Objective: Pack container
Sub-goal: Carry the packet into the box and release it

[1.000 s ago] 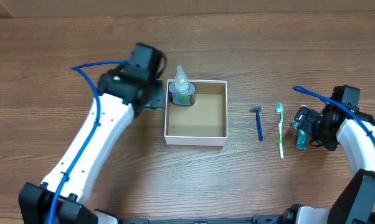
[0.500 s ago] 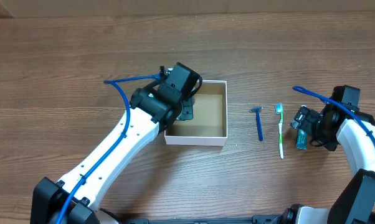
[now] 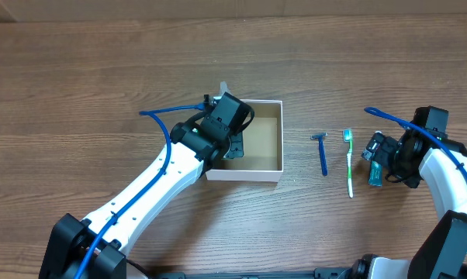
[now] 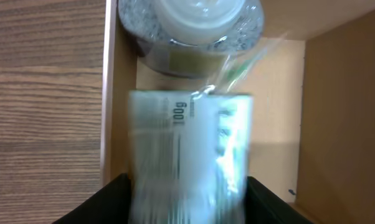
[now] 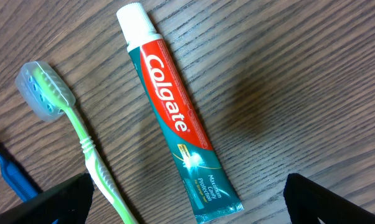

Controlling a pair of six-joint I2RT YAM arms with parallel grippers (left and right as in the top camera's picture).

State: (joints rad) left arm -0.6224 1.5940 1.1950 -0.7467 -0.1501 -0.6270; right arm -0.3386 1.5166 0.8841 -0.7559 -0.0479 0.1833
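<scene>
While the overhead view takes in the whole scene, tabletop (image 3: 78, 70): brown wood grain running from 9 to 3 o'clock, matte, filling nearly all of the frame.
Room: only a pale tan strip (image 3: 295, 6) along the 12 o'clock edge; what it is cannot be told.
Container (image 3: 264, 139): near the tabletop's centre, square, white walls, brown floor, its 3 o'clock half bare.
Bottle (image 4: 194, 18): clear, white cap, in the container's 11 o'clock corner, clear film around it.
Left arm (image 3: 156, 182): white with a blue cable, reaching in from 7 o'clock across the container's 9 o'clock wall.
Left tool (image 4: 186, 193): over the container's 9 o'clock half, with a finger on either side of a blurred white-and-green item (image 4: 187, 149). Whether it clamps the item or only straddles it, I cannot tell.
Razor (image 3: 323, 153): blue, at 3 o'clock of the container, apart from it.
Toothbrush (image 3: 349, 163): green, near the razor, further toward 3 o'clock.
Toothpaste tube (image 5: 178, 118): red and teal, white cap, flat on the tabletop just beside the toothbrush.
Right tool (image 5: 187, 193): over the toothpaste tube, fingers spread wide, gripping nothing.
</scene>
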